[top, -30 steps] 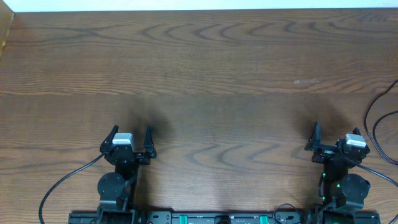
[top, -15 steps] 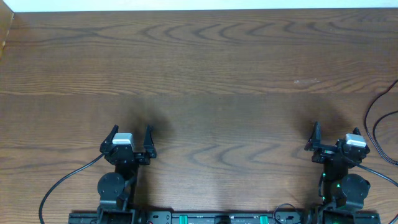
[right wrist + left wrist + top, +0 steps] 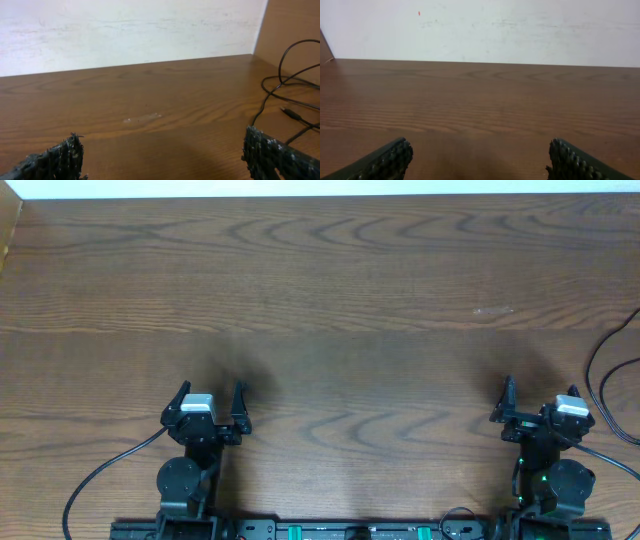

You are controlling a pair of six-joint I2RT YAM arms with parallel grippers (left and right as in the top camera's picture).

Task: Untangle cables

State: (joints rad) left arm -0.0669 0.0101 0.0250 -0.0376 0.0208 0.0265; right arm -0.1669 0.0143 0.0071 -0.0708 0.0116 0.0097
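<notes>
From the middle of the table (image 3: 330,300), the wood lies open from 8 o'clock round through 12 to 2, up to the wall (image 3: 520,25) at 12. At 3 o'clock a black cord (image 3: 592,375) loops in from the edge, its plug (image 3: 290,113) loose on the wood, before an upright side board (image 3: 295,30). The left arm (image 3: 190,450) stands at 7 o'clock, the right arm (image 3: 550,465) at 5.

One camera looks straight down on the worktop (image 3: 330,300). Both wrist cameras sit low over its near edge, facing the far wall (image 3: 520,25) across the same wood.
</notes>
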